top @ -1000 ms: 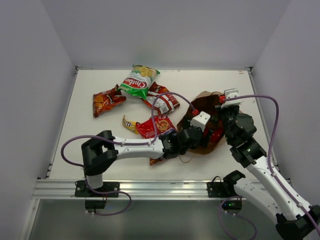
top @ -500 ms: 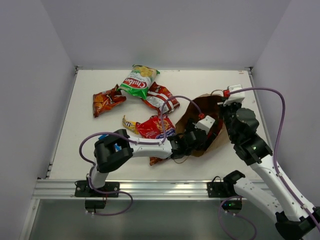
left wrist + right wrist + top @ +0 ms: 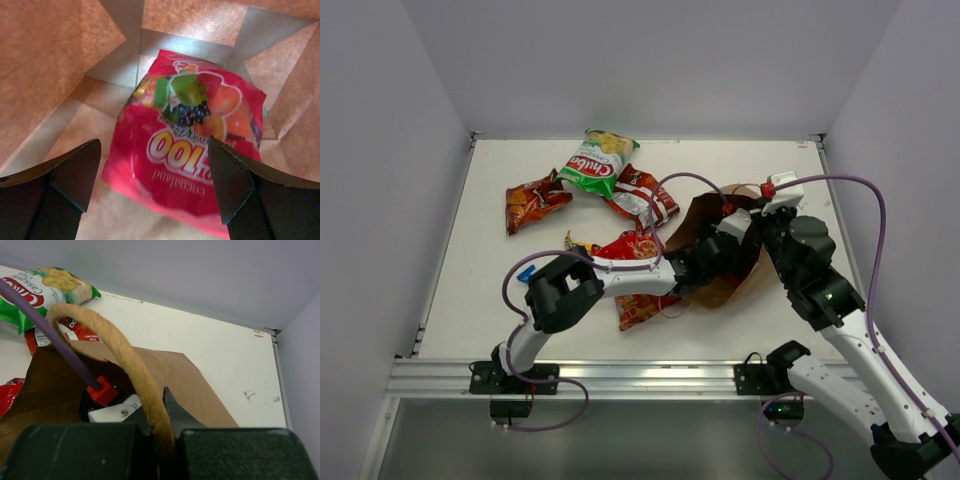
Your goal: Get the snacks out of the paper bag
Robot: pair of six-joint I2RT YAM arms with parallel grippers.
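- Left wrist view: the left gripper was released, its fingers spread wide inside the paper bag. They sat on either side of a red fruit-candy packet lying flat on the bag's folded bottom.
- Brown paper walls closed in on all sides of the packet, so there was little room beyond the spread fingers. Whether the fingers touched the packet could not be told.
- Right wrist view: the right gripper was clenched on the bag's twisted handle, which arched up from between its fingers.
- Top external view: the paper bag lay toward the right side of the table, mouth facing the left arm, which reached into it.
- Bare table ran from behind the bag to the back edge, and a narrower strip lay between the bag and the right edge.
- The other snacks lay left of the bag. A green-white chip bag was near the back edge, a red chip bag just beside it, and an orange-red bag further left.
- A red packet and a yellow pack sat close against the left arm, with another red packet on its near side (partly covered by the arm).
- A purple cable looped over the bag's mouth.
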